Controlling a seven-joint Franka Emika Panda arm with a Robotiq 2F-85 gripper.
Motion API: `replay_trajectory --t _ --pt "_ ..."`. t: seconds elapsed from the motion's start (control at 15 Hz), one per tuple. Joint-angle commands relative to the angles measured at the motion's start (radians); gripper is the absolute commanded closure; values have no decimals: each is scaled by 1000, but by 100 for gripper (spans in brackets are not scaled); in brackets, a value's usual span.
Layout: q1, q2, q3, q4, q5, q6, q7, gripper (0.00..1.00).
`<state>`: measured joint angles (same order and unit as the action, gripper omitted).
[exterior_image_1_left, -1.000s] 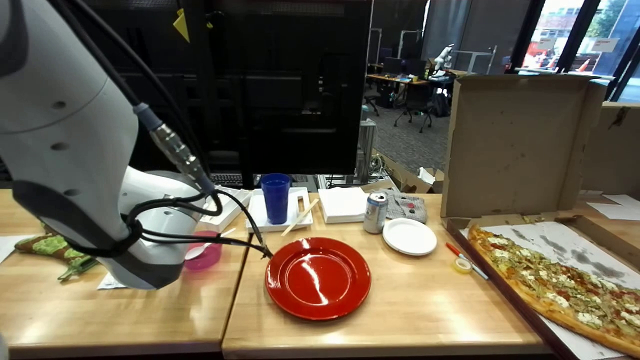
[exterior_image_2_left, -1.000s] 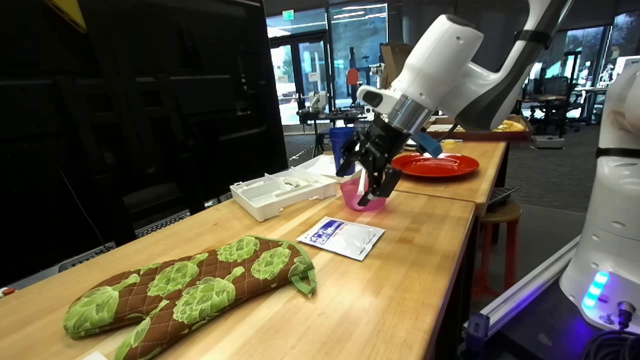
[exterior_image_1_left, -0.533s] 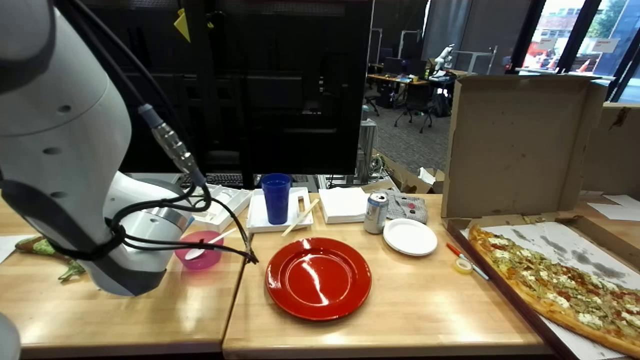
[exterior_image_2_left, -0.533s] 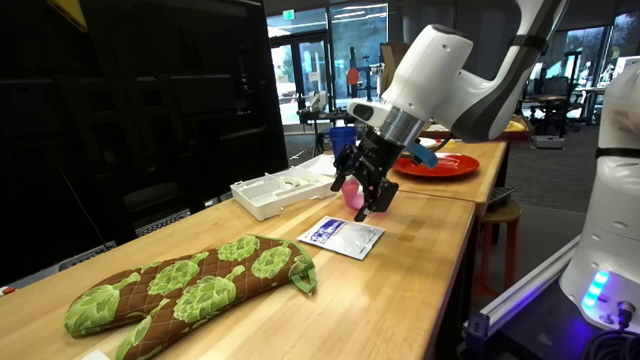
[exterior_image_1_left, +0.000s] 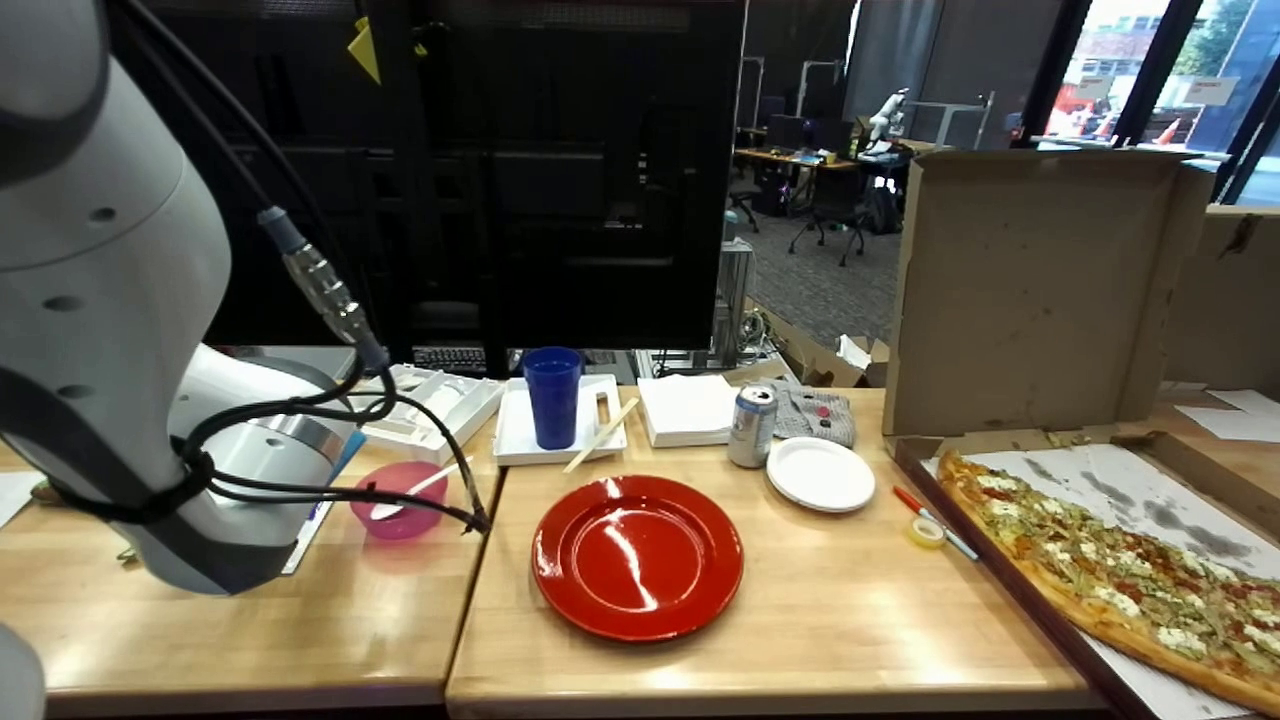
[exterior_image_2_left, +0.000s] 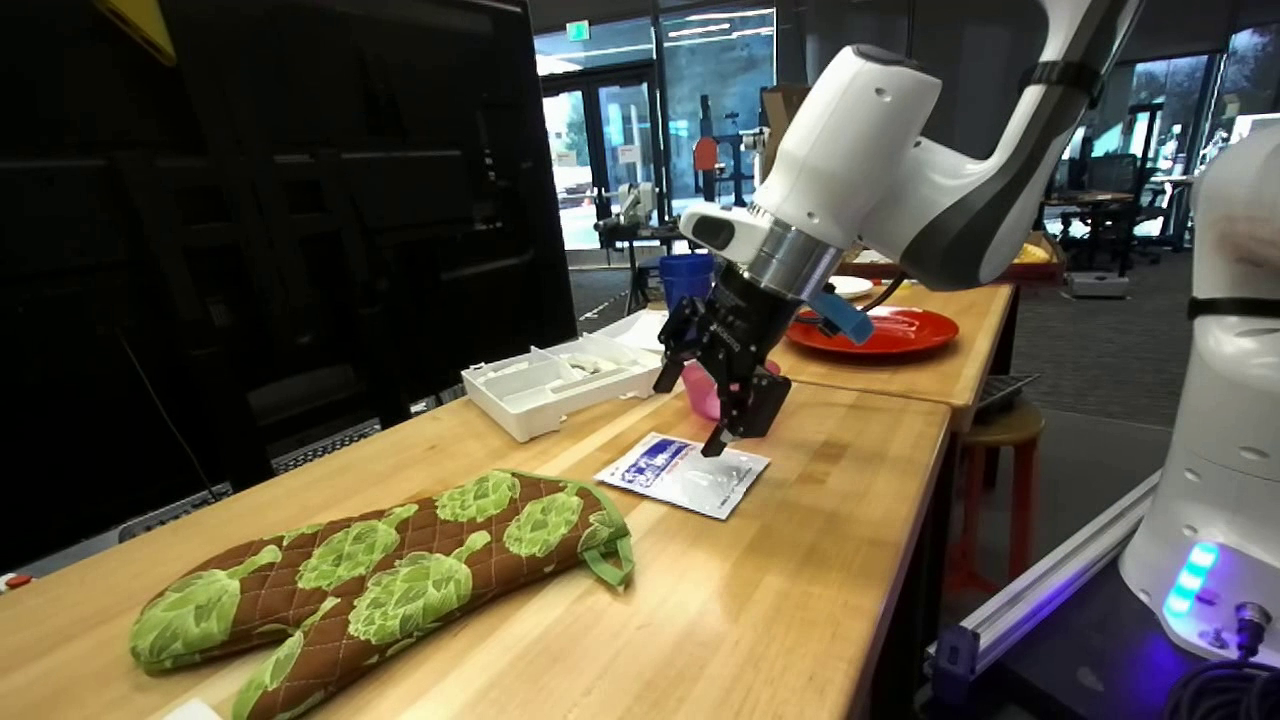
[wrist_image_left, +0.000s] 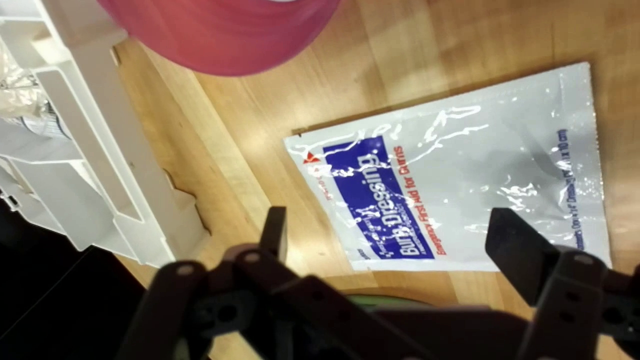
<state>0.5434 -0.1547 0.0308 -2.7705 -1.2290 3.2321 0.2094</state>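
A flat silver-white packet with a blue label (wrist_image_left: 465, 185) lies on the wooden table; it also shows in an exterior view (exterior_image_2_left: 690, 478). My gripper (exterior_image_2_left: 690, 417) is open and empty, tilted above the packet's far edge. In the wrist view my spread fingers (wrist_image_left: 388, 215) show over the packet's lower part, with nothing between them. A pink bowl (wrist_image_left: 225, 42) is just beyond the packet; in an exterior view (exterior_image_1_left: 400, 528) a white spoon (exterior_image_1_left: 425, 482) rests in it. A brown and green oven mitt (exterior_image_2_left: 400, 570) lies on the near side. In an exterior view the arm hides my fingers.
A white divided tray (exterior_image_2_left: 530, 400) stands beside the pink bowl. A red plate (exterior_image_1_left: 640, 560), blue cup (exterior_image_1_left: 553, 400), can (exterior_image_1_left: 752, 425), small white plate (exterior_image_1_left: 820, 474) and open pizza box (exterior_image_1_left: 1030, 290) are farther along. A large black screen (exterior_image_2_left: 270, 250) borders the table.
My gripper has moved away from the pink bowl and down over the packet, still open. The arm has shifted left in an exterior view, uncovering more of the bowl and spoon.
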Motion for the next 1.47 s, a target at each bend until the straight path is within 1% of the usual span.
replay_trajectory --t 0.0,0.33,0.53,0.73,0.93,1.0,1.07,1.4 --pt "0 2 0 0 0 0 0 0" --pt "-5 5 -1 0 0 1 0 0" --pt "-12 42 -21 -2 -21 120 -21 0" --pt "-6 74 -28 -3 -45 216 -38 0" --pt "3 114 -23 7 -100 265 -22 0" --pt "60 115 -30 26 -127 229 36 0" --pt "57 128 -22 31 -152 230 44 0" --pt "89 192 0 102 -266 225 122 0"
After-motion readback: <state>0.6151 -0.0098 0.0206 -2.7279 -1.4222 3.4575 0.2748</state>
